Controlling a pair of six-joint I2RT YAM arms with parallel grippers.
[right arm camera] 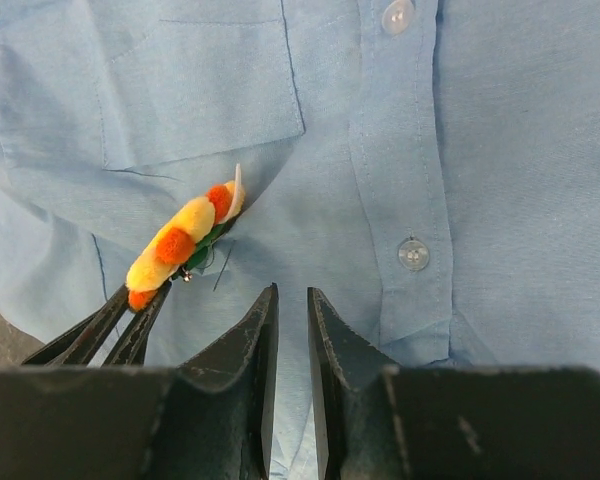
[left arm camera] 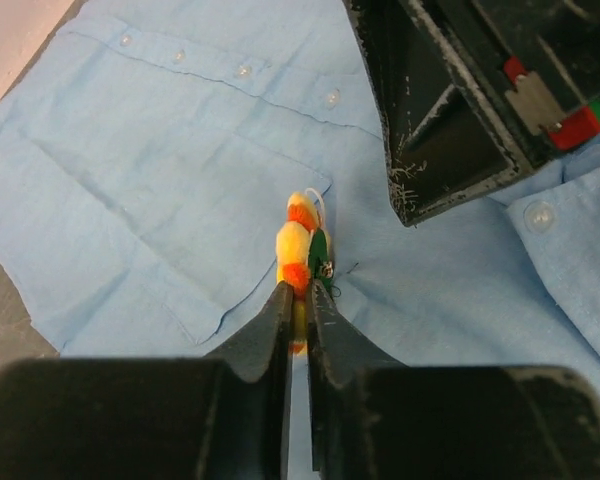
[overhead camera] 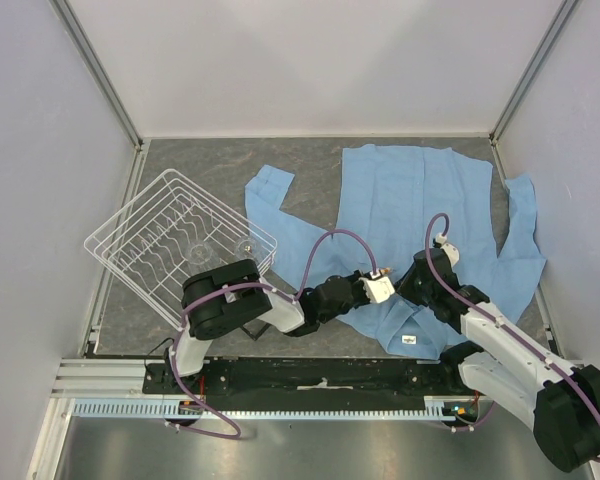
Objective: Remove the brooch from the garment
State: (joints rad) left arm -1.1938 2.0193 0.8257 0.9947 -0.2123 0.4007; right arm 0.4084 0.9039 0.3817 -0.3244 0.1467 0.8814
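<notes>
Evidently the pull-off step is in hand: the left gripper (left arm camera: pixel 300 302) is clenched on the lower end of the brooch (left arm camera: pixel 300 245), which sits mid-frame on the garment (left arm camera: pixel 160 170) at the corner of the chest pocket (left arm camera: pixel 180 215). The next move calls for drawing the brooch away while the cloth is held down. The right wrist view alone shows the right gripper (right arm camera: pixel 291 335) at bottom centre, jaws narrowly parted and empty just beside the brooch, while the top view shows only a bit of the brooch at the left gripper's tip.
</notes>
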